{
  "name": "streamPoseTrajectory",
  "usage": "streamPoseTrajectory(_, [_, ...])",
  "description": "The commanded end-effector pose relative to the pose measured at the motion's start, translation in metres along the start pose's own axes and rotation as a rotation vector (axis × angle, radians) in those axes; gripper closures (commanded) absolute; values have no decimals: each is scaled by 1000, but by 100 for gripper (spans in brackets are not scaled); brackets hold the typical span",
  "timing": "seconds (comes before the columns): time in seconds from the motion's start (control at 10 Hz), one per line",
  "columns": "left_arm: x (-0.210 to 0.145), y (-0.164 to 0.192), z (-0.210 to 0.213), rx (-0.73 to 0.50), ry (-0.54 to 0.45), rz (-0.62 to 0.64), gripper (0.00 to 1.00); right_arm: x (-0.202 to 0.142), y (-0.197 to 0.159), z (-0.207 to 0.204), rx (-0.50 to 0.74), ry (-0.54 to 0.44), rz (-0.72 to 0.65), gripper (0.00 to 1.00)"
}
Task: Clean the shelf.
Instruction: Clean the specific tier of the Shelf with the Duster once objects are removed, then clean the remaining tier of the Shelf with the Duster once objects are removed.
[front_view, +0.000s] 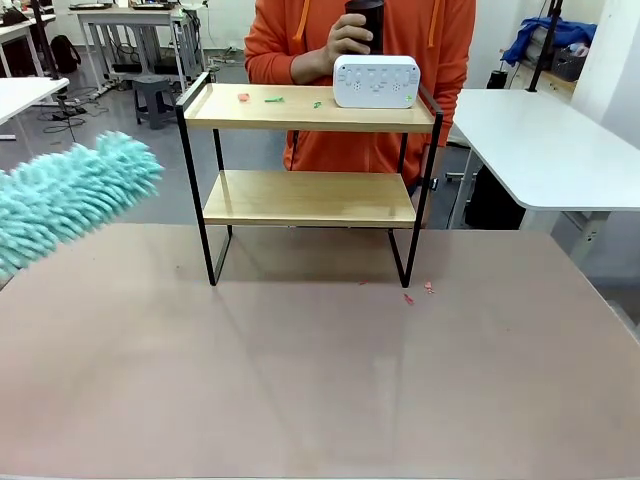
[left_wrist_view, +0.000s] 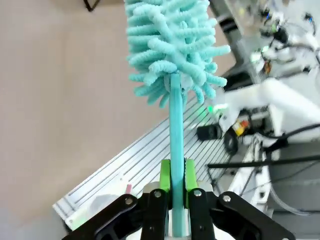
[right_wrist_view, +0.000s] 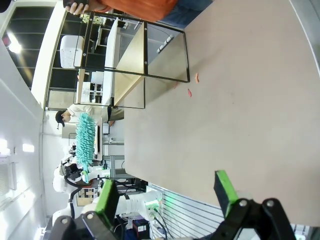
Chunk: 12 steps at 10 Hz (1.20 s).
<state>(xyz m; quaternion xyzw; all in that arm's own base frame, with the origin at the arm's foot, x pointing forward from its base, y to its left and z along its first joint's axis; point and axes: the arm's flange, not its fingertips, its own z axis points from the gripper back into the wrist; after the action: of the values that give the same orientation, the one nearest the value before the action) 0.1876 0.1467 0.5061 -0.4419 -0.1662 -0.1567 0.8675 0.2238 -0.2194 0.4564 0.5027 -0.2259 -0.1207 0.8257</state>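
Your left pincer (left_wrist_view: 177, 175) grips the teal duster (front_view: 75, 200) by its handle, left of the shelf (front_view: 310, 197) standing far on the bench (front_view: 300, 380). Your right pincer (right_wrist_view: 166, 192) gapes wide, empty. A white device (front_view: 376, 80) and scraps (front_view: 243, 97) occupy the top board.

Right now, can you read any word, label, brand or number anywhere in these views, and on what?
None can be read.
Marks on the white rounded plastic device, top board of the two-tier wooden shelf: too blurred to read.
No print shows on the fluffy teal duster.
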Motion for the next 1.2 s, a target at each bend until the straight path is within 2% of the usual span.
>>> streamPoseTrajectory(0.0, [18, 24, 6, -142, -124, 77, 88, -1, 1, -3, 18, -13, 26, 0])
streamPoseTrajectory(0.1, [26, 28, 5, -157, -134, 128, 88, -1, 1, -3, 18, -13, 26, 0])
streamPoseTrajectory(0.2, [-2, 19, 6, -58, -62, 67, 88, -1, 1, -3, 18, -13, 26, 0])
streamPoseTrajectory(1.1, [-2, 19, 6, -58, -62, 67, 88, -1, 1, -3, 18, -13, 26, 0])
